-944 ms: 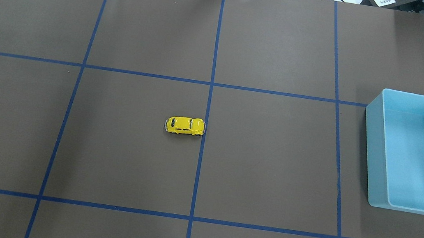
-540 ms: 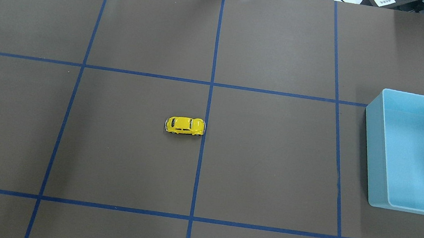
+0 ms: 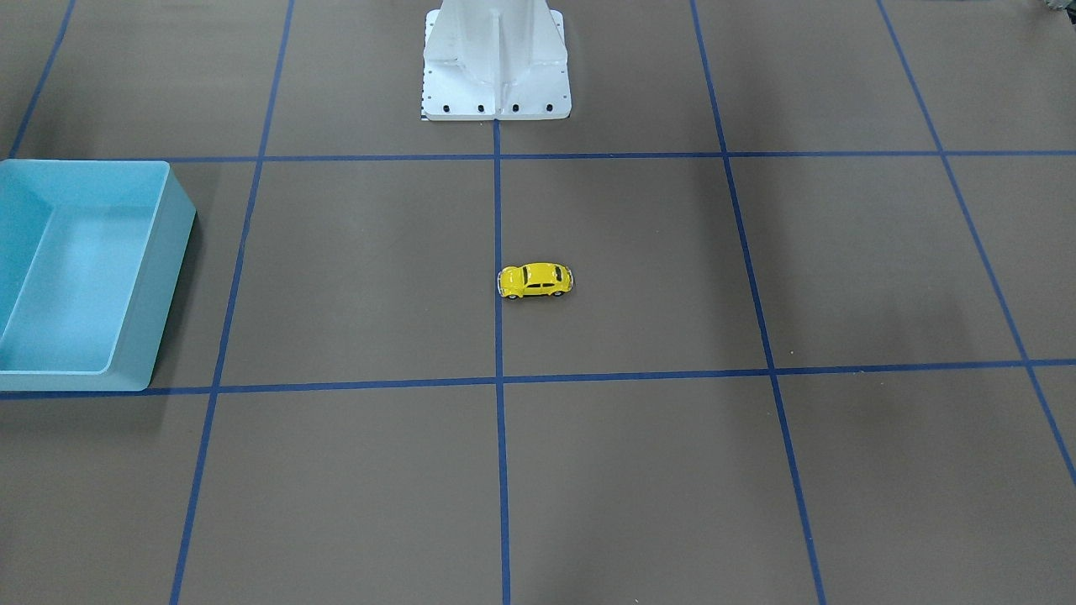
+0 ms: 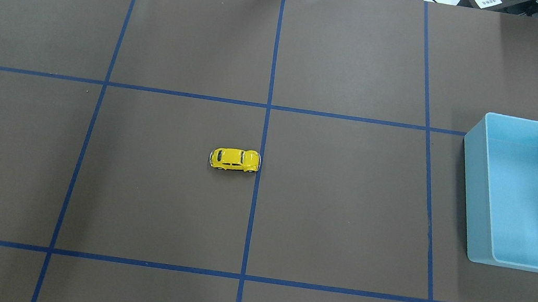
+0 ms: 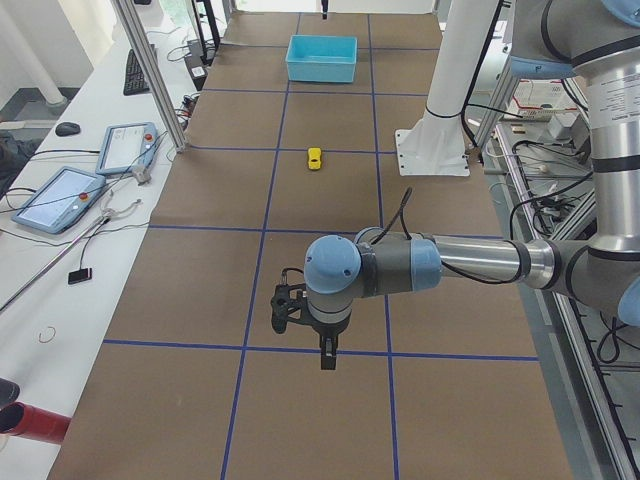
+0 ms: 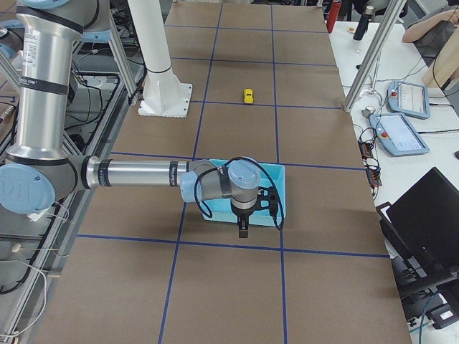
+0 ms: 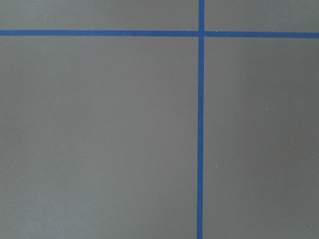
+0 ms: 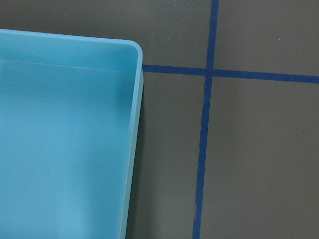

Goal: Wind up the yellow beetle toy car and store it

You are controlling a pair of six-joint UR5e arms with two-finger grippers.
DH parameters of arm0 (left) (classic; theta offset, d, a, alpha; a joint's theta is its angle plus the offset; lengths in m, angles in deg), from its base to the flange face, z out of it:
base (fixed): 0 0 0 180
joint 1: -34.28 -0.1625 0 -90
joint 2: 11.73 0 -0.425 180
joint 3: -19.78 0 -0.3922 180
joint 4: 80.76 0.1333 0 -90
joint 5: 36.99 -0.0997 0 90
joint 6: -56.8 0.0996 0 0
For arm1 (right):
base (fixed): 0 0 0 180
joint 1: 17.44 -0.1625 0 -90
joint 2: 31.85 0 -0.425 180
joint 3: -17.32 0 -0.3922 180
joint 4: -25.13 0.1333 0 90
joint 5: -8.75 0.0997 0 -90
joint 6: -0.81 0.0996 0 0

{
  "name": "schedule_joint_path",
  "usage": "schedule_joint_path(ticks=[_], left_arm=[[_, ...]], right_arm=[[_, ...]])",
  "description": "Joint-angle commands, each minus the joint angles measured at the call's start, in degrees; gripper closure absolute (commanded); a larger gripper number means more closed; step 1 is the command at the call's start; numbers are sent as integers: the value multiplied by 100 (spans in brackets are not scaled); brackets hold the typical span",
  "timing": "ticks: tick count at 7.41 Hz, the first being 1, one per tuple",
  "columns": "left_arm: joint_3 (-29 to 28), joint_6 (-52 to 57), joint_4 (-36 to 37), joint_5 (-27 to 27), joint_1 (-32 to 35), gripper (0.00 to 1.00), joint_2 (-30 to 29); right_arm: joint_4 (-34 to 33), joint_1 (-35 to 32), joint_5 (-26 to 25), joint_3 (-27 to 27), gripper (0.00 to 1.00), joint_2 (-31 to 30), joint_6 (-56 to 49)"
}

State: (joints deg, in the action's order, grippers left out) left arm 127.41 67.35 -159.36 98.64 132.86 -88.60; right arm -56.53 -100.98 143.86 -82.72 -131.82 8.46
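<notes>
Brown matte sheeting covers the whole table (image 4: 162,199), marked off into large squares by blue tape (image 4: 273,67). At the robot's edge a white pedestal (image 3: 496,59) is bolted down on the centre line. Along the far side run white benches (image 5: 60,260) carrying two tablets with grey frames (image 5: 60,197), a keyboard (image 5: 135,72) and loose cables, with slanted aluminium posts (image 5: 150,70) rising at the table's edge; the right-end view also shows a dark laptop (image 6: 430,215) on that side.

Near the middle of the table stands the yellow toy car (image 4: 234,160), on its wheels and lying crosswise to the centre tape line, on the robot's left of that line with one bumper at the line's edge. Nothing touches it, and both arms are well apart from it.

A light blue bin (image 4: 474,148) with its open top upward sits on the robot's right side of the table, well apart from the car.

The left hand (image 5: 328,358) hangs point-down over bare sheeting by a tape crossing at the table's left end; its wrist camera shows only sheeting and tape. The right hand (image 6: 243,229) hangs point-down over the bin's outer rim, and its wrist camera looks at one bin corner beside a tape crossing. Both hands show only in the side views, so I cannot tell whether their fingers are apart or together
</notes>
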Motion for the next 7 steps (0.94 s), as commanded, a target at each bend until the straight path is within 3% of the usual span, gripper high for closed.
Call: schedule_joint_path(ticks=[1, 2, 3, 7], left_arm=[[21, 0, -5, 16, 38, 0, 58], [-5, 9, -23, 16, 38, 0, 58], [-5, 9, -58, 16, 38, 0, 67], [38, 9, -32, 7, 56, 0, 76]], right_arm=[[-34, -5, -20, 142, 0, 3, 26], [-34, -5, -107, 152, 0, 29, 183], [-34, 4, -630, 204, 0, 99, 237], [18, -5, -662, 249, 0, 126, -218]])
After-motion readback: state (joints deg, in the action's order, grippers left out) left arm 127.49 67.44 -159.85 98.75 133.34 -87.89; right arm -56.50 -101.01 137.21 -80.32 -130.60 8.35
